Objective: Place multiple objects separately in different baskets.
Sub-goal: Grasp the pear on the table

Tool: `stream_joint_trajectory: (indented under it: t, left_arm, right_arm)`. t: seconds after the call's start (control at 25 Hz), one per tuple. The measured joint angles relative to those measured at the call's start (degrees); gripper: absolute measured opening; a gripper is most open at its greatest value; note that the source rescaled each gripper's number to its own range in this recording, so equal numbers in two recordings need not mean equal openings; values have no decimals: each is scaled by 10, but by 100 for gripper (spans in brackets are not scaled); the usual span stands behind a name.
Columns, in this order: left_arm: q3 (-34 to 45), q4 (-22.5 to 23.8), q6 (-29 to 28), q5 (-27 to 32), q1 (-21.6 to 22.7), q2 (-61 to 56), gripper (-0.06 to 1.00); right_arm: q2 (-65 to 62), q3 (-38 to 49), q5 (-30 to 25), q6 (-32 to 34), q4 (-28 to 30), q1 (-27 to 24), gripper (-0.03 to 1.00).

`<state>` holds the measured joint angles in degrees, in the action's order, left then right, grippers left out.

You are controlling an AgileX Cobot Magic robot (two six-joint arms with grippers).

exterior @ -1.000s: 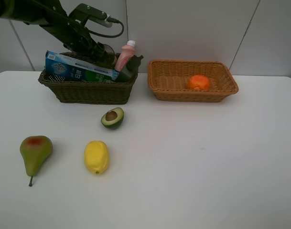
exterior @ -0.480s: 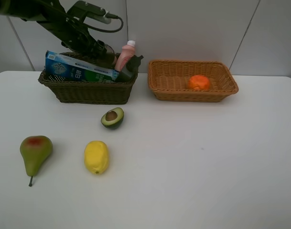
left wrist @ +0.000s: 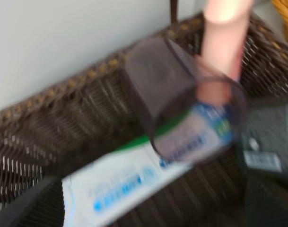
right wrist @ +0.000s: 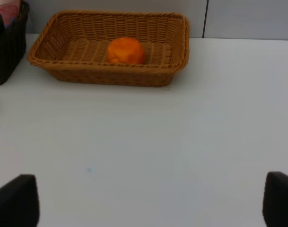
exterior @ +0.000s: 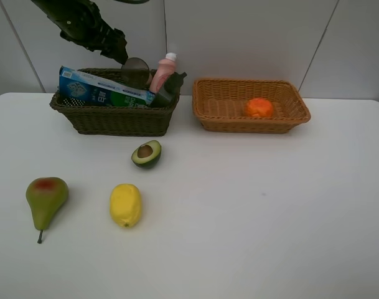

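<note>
While both pincers (exterior: pixel 117 51) (right wrist: pixel 146 201) gape, the dark basket (exterior: pixel 114 121) holds toiletries (exterior: pixel 102 93), the tan basket (exterior: pixel 251 125) an orange (exterior: pixel 259 107).

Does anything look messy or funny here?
Yes. In the dark basket, the see-through cup sits tipped over on top of the pile. The toothpaste box pokes up over the rim, and the pink bottle leans sideways. It looks crammed.

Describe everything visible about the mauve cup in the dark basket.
The mauve cup is a smoky, see-through tumbler, plastic by its look, empty. It lies tilted in the dark wicker basket, propped on the toothpaste box, whose print shows through it, close beside the pink bottle. Nothing grips it.
</note>
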<state>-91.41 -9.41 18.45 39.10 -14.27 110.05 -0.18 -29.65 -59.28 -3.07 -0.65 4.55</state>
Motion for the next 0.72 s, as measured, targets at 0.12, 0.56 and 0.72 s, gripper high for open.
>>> stream_joint_trajectory:
  t: [0.12, 0.56, 0.72]
  left_arm:
    - [26, -1, -11, 34, 0, -43, 100]
    - [267, 30, -203, 36, 0, -210, 100]
    - [334, 63, -311, 54, 0, -230, 100]
  right_arm:
    - [0, 0, 0, 0, 0, 0, 100]
    - [0, 0, 0, 0, 0, 0, 100]
    - [0, 0, 0, 0, 0, 0, 100]
